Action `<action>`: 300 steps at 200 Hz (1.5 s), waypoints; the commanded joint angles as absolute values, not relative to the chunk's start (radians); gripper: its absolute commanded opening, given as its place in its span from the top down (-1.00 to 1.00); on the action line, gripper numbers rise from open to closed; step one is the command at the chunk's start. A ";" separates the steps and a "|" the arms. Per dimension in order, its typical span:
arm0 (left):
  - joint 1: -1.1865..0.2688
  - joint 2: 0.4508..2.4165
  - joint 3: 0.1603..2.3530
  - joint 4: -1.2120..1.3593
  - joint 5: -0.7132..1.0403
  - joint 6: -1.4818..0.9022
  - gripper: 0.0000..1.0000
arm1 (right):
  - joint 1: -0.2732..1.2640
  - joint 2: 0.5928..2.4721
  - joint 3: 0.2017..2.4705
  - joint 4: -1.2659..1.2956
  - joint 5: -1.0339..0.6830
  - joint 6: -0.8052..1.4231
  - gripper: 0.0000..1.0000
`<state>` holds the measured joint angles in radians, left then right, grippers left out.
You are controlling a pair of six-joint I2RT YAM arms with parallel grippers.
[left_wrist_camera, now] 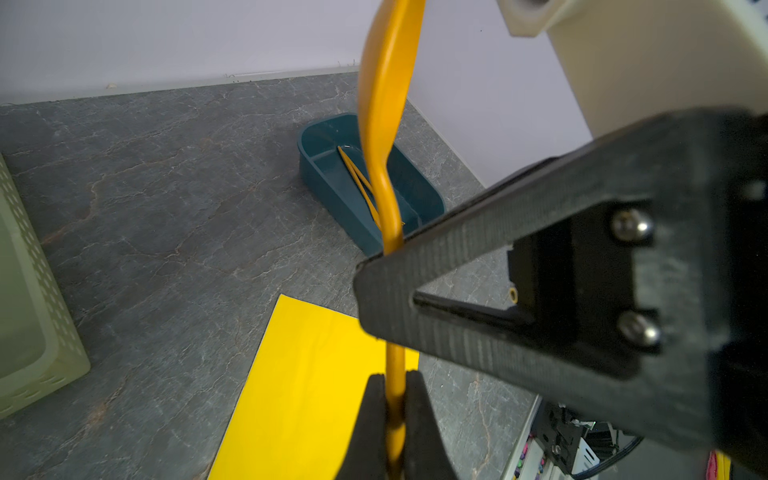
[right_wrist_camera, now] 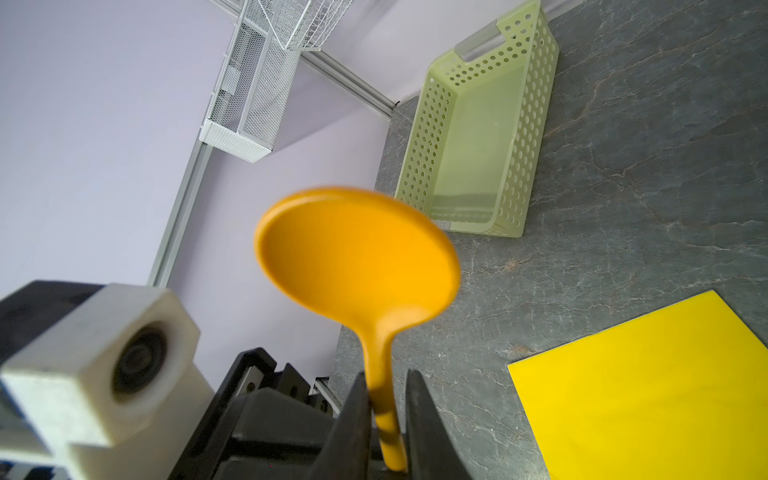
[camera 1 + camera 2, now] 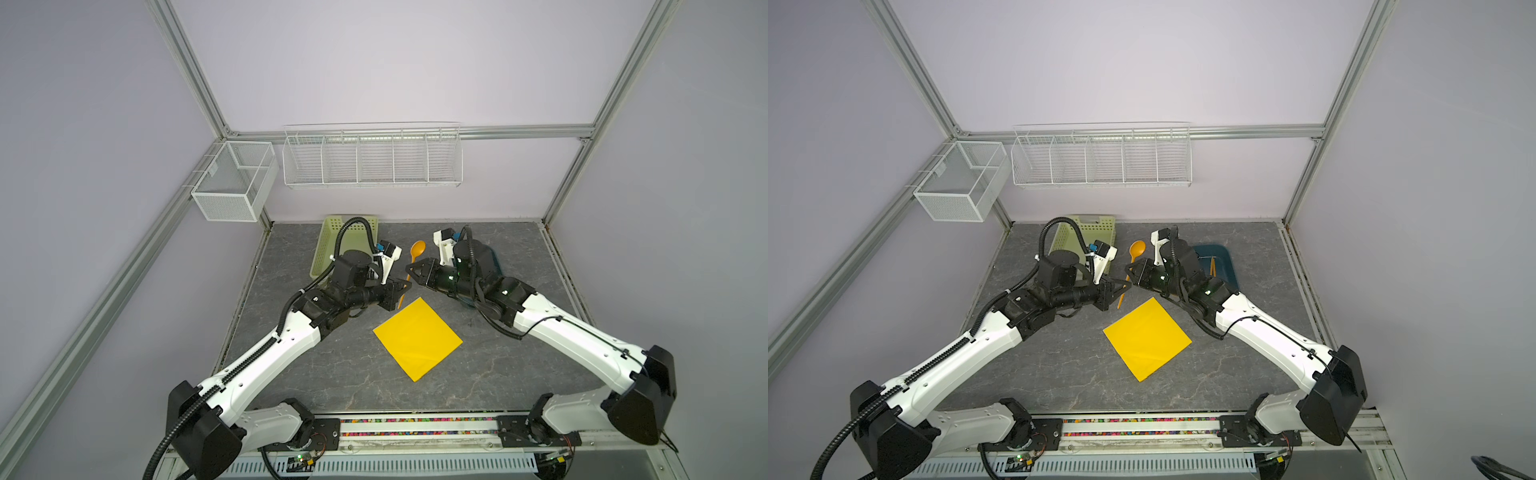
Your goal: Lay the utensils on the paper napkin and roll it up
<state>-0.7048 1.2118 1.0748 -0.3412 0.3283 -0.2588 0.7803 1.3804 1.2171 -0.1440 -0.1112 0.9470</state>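
An orange round-bowled spoon hangs in the air behind the yellow paper napkin, bowl toward the back wall. My left gripper is shut on the end of its handle. My right gripper holds the handle nearer the bowl, jaws close on both sides of it. The napkin lies flat on the grey table, one corner toward both grippers. More thin orange utensils lie in the dark blue tray.
A pale green perforated basket stands at the back left, behind my left arm. The blue tray sits at the back right, partly hidden by my right arm. Two white wire baskets hang on the walls.
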 commanded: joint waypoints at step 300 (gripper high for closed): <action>-0.534 1.106 1.113 -0.546 0.233 -0.132 0.42 | 0.808 1.494 1.325 -0.562 0.009 0.897 0.87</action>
<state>-0.5686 1.1370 1.1084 -0.5114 0.2386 -0.1864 0.7887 1.4506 1.2835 -0.4862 -0.0135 0.9005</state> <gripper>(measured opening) 0.287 0.101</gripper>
